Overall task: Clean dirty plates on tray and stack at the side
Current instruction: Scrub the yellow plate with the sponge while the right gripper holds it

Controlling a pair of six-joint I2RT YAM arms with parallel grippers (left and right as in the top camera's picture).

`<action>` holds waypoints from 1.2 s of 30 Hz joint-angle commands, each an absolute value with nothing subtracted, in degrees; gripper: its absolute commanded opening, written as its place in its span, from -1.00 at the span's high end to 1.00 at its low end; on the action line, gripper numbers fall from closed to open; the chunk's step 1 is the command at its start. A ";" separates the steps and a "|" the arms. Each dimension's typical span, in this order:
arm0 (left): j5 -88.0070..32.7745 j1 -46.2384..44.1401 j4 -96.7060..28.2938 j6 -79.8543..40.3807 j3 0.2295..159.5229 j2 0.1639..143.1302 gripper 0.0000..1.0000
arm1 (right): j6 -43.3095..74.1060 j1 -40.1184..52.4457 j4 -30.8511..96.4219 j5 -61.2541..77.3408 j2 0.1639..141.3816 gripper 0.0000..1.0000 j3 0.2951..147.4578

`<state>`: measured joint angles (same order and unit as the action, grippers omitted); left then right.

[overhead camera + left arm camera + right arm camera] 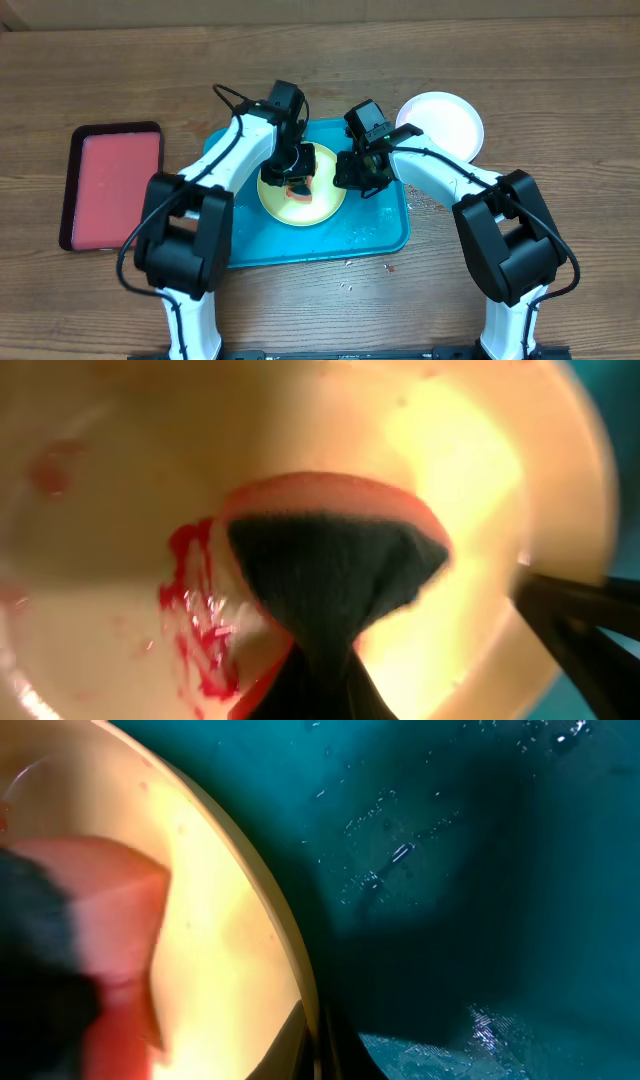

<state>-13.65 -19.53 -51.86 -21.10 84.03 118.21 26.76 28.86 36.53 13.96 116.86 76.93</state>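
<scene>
A yellow-green plate (326,207) lies in the middle of the teal tray (385,228). My left gripper (298,172) is shut on a sponge (298,188), pressing it onto the plate. In the left wrist view the sponge (330,560) shows a dark scouring face with orange foam behind it, and a red smear (195,615) lies on the plate (470,480) beside it. My right gripper (350,178) is shut on the plate's right rim. The right wrist view has that rim (290,960) running down between the fingers of the right gripper (318,1042). A white plate (445,125) rests on the table beyond the tray's right corner.
A smaller dark-rimmed red tray (110,185) lies to the left of the teal tray. Wet specks glint on the teal tray floor (450,870). A few crumbs (350,266) dot the table in front of the tray.
</scene>
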 commanded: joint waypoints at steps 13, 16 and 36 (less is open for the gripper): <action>16.56 -17.54 -54.37 -26.44 84.55 122.17 0.91 | 27.00 28.86 36.51 10.35 118.58 0.93 76.90; 16.23 -16.34 -54.02 -26.44 84.60 120.77 0.91 | 27.00 28.86 36.51 10.33 118.58 0.93 76.90; -10.63 -25.78 -47.97 -24.99 84.51 119.92 0.92 | 27.03 28.86 36.25 10.33 118.58 0.92 76.90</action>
<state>-8.82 -23.75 -47.13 -24.08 85.38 119.74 26.79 29.02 35.88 13.91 117.19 76.93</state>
